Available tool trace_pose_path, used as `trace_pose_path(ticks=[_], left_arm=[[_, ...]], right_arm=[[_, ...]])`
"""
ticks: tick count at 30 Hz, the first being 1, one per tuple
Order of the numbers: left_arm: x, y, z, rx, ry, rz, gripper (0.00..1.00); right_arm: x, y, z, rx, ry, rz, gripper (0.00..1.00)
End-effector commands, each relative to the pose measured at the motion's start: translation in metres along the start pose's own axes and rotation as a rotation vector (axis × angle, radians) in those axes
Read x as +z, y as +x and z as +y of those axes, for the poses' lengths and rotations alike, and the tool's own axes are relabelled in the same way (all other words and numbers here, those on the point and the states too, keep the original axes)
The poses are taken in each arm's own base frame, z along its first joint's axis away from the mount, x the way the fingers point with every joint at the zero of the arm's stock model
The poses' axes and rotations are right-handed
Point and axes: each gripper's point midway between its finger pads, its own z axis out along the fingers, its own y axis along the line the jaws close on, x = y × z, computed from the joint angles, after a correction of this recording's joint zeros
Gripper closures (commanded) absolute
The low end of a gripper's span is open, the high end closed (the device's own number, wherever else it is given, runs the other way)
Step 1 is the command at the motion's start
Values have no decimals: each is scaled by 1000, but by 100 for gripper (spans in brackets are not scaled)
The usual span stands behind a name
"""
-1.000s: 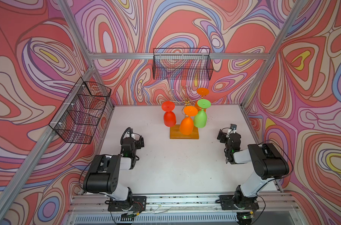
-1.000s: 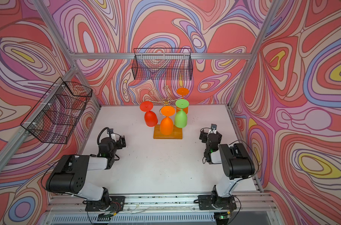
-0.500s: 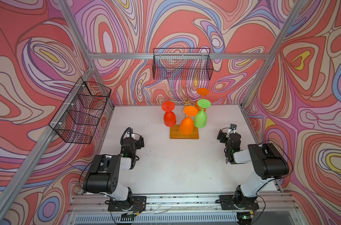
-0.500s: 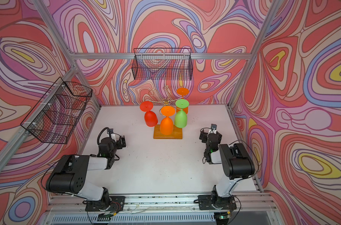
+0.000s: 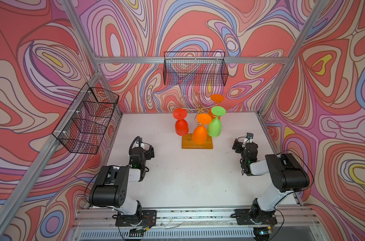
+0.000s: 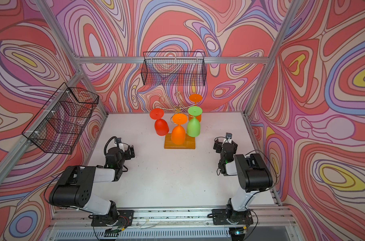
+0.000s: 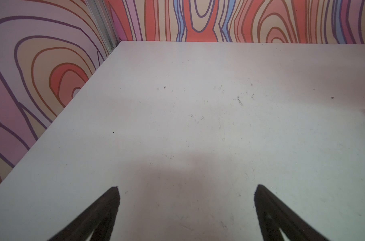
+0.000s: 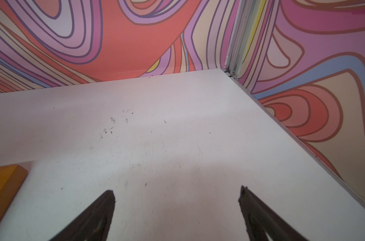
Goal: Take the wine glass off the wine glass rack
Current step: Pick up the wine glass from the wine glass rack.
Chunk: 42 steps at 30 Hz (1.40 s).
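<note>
Hanging bowl-down on the wine glass rack (image 5: 188, 144): four wine glasses (image 5: 181, 127).
Left tool (image 7: 186, 191) and right tool (image 8: 177, 193) both gape wide, empty, above the counter (image 5: 188, 177).

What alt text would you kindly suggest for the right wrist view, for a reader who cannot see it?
The right gripper hangs open and empty over the white table. A corner of the wine glass rack's wooden base shows at the frame's edge; swirl-patterned walls stand behind.

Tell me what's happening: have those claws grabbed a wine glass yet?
Left gripper, right gripper: open, empty. Red glass, green glass, front orange glass, back orange glass hang inverted on gold wire rack, wooden base. Nothing between grippers and rack.
</note>
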Motion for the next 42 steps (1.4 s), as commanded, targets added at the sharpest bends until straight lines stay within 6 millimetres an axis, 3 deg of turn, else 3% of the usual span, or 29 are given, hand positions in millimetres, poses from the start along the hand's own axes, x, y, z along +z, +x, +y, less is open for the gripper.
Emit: trace_pose_path(ticks=[1,11,23,30,36,42], left_arm=[[3,-13,1,7,-5,-44,0],[0,-17,3,5,-20,-55,0],[-45,-68,26,-88,-124,-171,3],[-64,-99,6,-352,21,-261,5],[-77,-128,-23,-524,226,-263,6],[-91,-149,-34,-564,302,-261,6]], right_arm=[[3,-4,4,-4,-11,-13,2],[1,-9,0,-6,7,-21,4],[-17,-53,-8,48,47,-21,3],[-40,-94,0,185,-18,27,3],[-72,-154,13,296,-128,-21,3],[-100,-210,20,380,-213,-79,3]])
